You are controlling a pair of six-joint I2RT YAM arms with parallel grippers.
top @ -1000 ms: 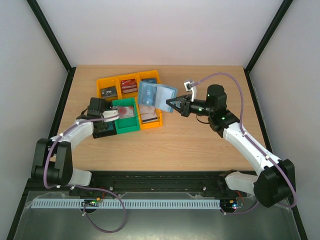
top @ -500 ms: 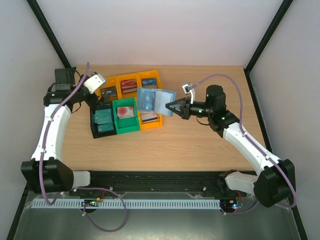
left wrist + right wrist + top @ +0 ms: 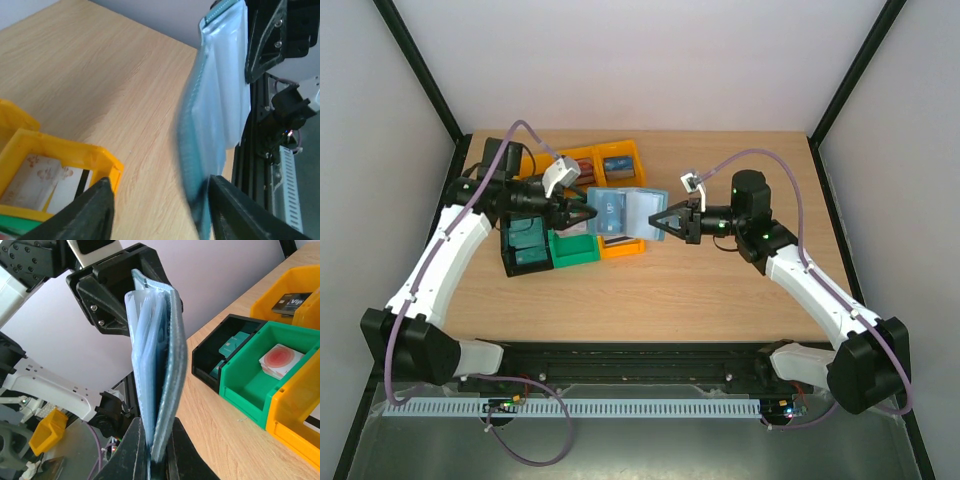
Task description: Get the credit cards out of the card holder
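Noting bins first, all clustered left of centre on the desk (image 3: 720,290). At the left, the black bin (image 3: 507,256) holds stacked teal cards (image 3: 528,240). Just right of it, the green bin (image 3: 575,256) holds a stack of white-and-red cards (image 3: 278,360), lying flat. Touching that on the right, the near orange bin (image 3: 620,250) has a pale patterned card (image 3: 35,175) inside, seen from the left wrist. Behind it, the far orange bin (image 3: 618,146) holds a blue card (image 3: 617,164). In the right wrist view another orange compartment (image 3: 265,305) carries a dark card (image 3: 290,301).

The card holder (image 3: 620,210) is off the desk, raised over the orange bins and spread open with its pale sleeves showing. The right claw (image 3: 661,220) is clamped tight on its right edge, with teal cover and sleeves pinched between the fingers. The left claw (image 3: 588,214) is at the holder's left edge, fingers partly apart and gripping nothing. From the left wrist the holder is blurred, close beside one finger; contact cannot be told.
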